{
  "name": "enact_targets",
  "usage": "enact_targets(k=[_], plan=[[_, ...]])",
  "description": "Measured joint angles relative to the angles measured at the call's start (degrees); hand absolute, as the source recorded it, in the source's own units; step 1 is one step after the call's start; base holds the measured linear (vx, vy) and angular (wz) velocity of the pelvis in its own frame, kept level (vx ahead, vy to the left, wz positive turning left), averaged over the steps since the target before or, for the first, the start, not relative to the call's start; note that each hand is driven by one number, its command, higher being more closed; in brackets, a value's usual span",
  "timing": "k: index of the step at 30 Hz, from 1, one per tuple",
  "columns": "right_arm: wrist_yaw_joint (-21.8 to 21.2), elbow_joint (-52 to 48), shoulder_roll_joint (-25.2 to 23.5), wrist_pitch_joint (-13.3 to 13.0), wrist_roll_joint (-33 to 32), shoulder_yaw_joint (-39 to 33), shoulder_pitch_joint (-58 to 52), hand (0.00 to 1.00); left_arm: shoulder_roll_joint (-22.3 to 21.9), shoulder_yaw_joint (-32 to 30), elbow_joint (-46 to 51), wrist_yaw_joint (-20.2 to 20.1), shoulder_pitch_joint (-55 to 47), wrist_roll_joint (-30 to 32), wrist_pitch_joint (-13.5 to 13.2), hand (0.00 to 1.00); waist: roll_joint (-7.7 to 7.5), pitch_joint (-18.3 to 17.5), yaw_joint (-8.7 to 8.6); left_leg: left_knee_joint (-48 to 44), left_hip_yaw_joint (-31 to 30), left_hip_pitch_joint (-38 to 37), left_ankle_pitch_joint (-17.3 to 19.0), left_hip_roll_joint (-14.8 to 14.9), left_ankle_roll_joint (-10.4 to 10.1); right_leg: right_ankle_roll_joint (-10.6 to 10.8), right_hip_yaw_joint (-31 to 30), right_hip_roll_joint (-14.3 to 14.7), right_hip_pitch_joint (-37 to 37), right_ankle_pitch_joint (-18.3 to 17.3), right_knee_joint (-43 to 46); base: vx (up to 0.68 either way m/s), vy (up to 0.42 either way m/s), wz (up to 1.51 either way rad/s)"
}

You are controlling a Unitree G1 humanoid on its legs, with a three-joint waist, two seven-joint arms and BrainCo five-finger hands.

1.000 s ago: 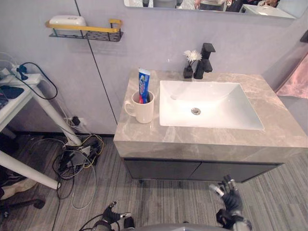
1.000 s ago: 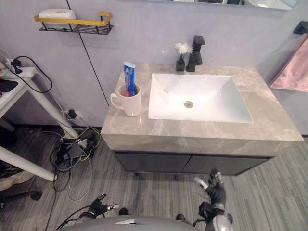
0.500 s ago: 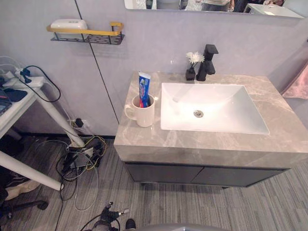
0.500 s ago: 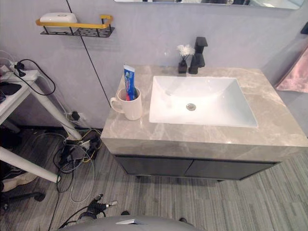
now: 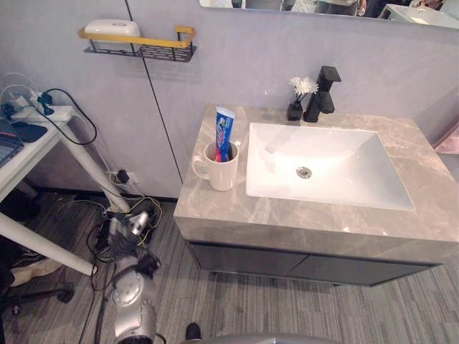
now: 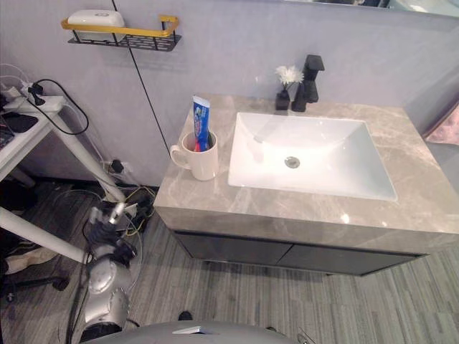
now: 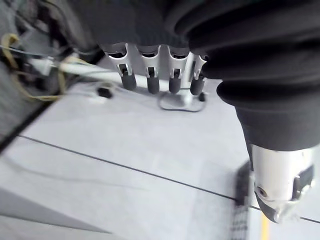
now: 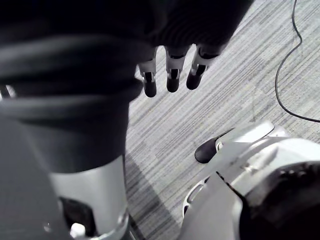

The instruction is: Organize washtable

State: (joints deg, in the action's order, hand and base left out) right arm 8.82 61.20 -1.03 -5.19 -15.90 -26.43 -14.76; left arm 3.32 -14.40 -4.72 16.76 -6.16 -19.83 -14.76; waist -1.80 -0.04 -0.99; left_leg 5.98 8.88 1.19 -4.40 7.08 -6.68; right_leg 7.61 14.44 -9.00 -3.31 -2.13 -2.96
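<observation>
A cream mug (image 5: 219, 166) stands on the grey marble washtable (image 5: 301, 218), left of the white basin (image 5: 326, 166). A blue and red toothpaste tube (image 5: 224, 133) stands upright in it. At the back of the washtable are a black faucet (image 5: 325, 93) and a small black vase with white flowers (image 5: 300, 97). On the wall is a black and yellow shelf (image 5: 143, 44) with a white soap box (image 5: 112, 28) on it. My left hand (image 5: 129, 233) is raised left of the cabinet, below the countertop, with straight fingers (image 7: 149, 80) holding nothing. My right hand (image 8: 170, 75) hangs low over the floor, its fingers relaxed and empty.
A white table (image 5: 36, 140) with a power strip and cables stands at the left. A tangle of cables (image 5: 133, 215) lies on the striped floor by the wall. A pink towel (image 5: 448, 140) hangs at the right. Dark cabinet fronts (image 5: 287, 261) sit under the countertop.
My left arm has risen from the bottom edge to beside the cabinet's left side. My right hand has dropped out of the eye views. The camera has shifted a little.
</observation>
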Motion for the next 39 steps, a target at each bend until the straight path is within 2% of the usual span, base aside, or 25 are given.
enact_targets(k=[4, 8, 9, 15, 33, 39], plan=[[-0.34, 0.21, 0.38, -0.72, -0.03, 0.01, -0.04, 0.0, -0.7, 1.52, 14.97, 1.78, 1.93, 0.05, -3.05, 0.0, 0.46, 0.09, -0.03, -0.38, 0.27, -0.07, -0.02, 0.11, -0.01, 0.02, -0.72, 0.08, -0.15, 0.04, 0.15, 0.0, 0.002, -0.02], [-1.15, 0.22, 0.48, -0.72, -0.02, -0.15, -0.13, 0.0, -0.83, 5.04, 20.67, 0.88, 2.6, 0.09, -5.19, 0.0, 0.67, -0.16, -0.13, -0.26, 0.57, 0.0, -0.02, 0.11, 0.01, 0.09, -1.16, 0.0, 0.31, 0.1, 0.53, -0.01, 0.009, -0.04], [-1.38, 0.22, 0.47, -0.72, -0.01, -0.14, -0.26, 0.0, -0.96, 5.91, 21.11, 0.43, 3.13, 0.08, -5.4, 1.0, 0.69, -0.22, -0.13, -0.15, 0.56, 0.0, -0.03, 0.12, 0.01, 0.1, -1.18, 0.01, 0.33, 0.11, 0.57, -0.03, 0.014, -0.01], [-1.99, 0.3, 0.52, -0.62, 1.29, -0.05, -0.64, 0.0, -1.21, 11.46, 25.07, -2.91, 4.39, -0.1, -5.71, 1.0, 0.34, -1.18, -0.17, -0.16, 0.8, 0.42, -0.09, 0.12, 0.05, 0.12, -1.5, -0.08, 1.29, 0.09, 1.27, 0.0, 0.001, -0.01], [-2.05, 2.57, 1.62, -0.52, 1.45, 1.46, -0.23, 0.0, -0.6, 27.72, 25.21, -9.53, 6.66, -6.24, -5.25, 1.0, -0.35, -1.97, -0.17, -0.54, 0.66, 1.48, -0.49, 0.09, 0.18, 0.13, -1.58, -0.16, 2.59, 0.08, 1.89, 0.0, 0.0, 0.0], [-1.97, 3.59, 1.91, -0.49, 1.45, 1.46, 0.1, 0.0, 1.97, 31.24, 21.91, -11.95, 6.49, -6.52, -4.25, 1.0, -0.44, -2.26, -0.21, -0.4, 0.43, 1.04, -0.58, 0.1, 0.17, 0.12, -1.13, -0.11, 2.26, 0.09, 1.73, 0.0, 0.0, 0.01]])
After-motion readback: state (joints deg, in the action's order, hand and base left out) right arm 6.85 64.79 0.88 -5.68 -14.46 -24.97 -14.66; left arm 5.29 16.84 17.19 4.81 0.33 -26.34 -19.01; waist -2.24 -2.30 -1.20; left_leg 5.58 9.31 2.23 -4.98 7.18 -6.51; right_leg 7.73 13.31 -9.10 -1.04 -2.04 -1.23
